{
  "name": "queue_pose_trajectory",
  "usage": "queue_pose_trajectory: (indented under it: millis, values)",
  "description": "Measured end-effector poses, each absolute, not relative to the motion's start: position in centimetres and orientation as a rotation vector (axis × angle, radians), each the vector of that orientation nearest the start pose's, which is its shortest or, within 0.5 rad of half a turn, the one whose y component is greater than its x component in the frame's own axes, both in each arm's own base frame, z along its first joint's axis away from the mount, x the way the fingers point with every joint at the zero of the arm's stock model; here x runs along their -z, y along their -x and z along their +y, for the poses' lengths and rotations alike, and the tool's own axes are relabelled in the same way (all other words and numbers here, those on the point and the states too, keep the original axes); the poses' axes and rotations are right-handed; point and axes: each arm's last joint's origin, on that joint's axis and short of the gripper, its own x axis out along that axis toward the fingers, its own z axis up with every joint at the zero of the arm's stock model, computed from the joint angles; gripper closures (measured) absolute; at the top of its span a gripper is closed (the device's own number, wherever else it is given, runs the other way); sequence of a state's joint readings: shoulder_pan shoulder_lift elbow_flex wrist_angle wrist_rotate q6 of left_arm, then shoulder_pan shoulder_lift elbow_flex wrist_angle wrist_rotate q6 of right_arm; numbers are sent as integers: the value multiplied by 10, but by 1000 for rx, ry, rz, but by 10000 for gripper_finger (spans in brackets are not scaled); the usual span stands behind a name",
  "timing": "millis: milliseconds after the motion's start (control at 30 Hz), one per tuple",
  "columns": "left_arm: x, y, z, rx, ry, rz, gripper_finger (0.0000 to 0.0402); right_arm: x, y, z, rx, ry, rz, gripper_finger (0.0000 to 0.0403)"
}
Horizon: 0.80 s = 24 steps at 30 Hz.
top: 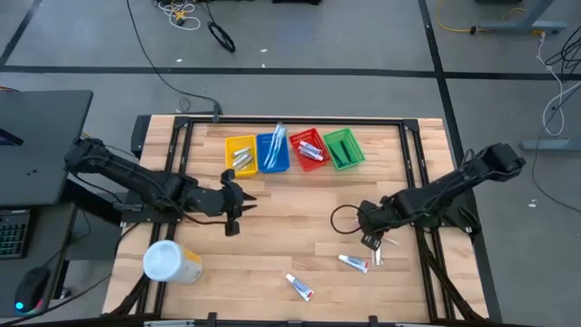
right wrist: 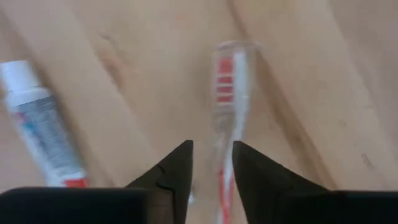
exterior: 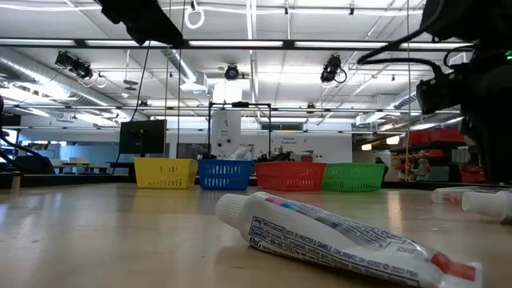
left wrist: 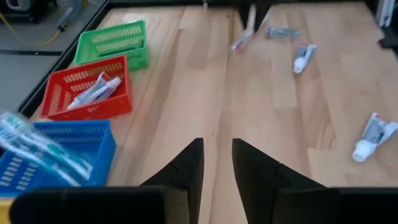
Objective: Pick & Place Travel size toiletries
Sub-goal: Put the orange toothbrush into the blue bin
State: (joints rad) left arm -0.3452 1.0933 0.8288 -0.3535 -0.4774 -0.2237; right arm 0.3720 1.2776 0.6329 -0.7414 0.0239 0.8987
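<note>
Pale wooden planks make up the tabletop (top: 290, 245), framed by dark rails. Near its front left corner stands a white-and-yellow cylindrical container (top: 171, 262). Along the far edge four small plastic baskets stand in a row, side by side. The yellow basket (top: 241, 155) holds a few silvery sachets. The blue basket (top: 272, 153) holds toothbrushes in clear wrap, their ends sticking out over its rim. The red basket (top: 310, 150) holds small white tubes with coloured print. The green basket (top: 343, 149) holds a dark stick-like item, too small to name.

The left end effector (top: 238, 202) hangs over the tabletop's left middle, fingers a narrow gap apart with nothing between them. The right end effector (right wrist: 211, 163) is low over the right front area, fingers narrowly parted, with a clear-wrapped toothbrush (right wrist: 225, 118) in red print lying in the gap; whether they press on it I cannot tell. Just beside it lies a toothpaste tube (right wrist: 42, 124), and another tube (top: 300, 288) lies near the front edge.
</note>
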Motion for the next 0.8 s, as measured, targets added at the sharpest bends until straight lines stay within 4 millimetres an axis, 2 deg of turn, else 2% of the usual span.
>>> queue_pose_trajectory:
  millis: [200, 367, 500, 800]
  values:
    - [-281, -220, -65, -181, -19, 512, 308, -149, -180, 65, 356, -483, 1369, 231]
    - [-281, -220, -65, -184, -13, 511, 308, -135, -177, 62, 421, -483, 1364, 230]
    - [-282, -221, -65, -184, -8, 495, 308, -131, -176, 61, 438, -470, 1361, 256]
    - [-284, -222, -66, -183, 2, 472, 308, -130, -174, 59, 487, -465, 1355, 354]
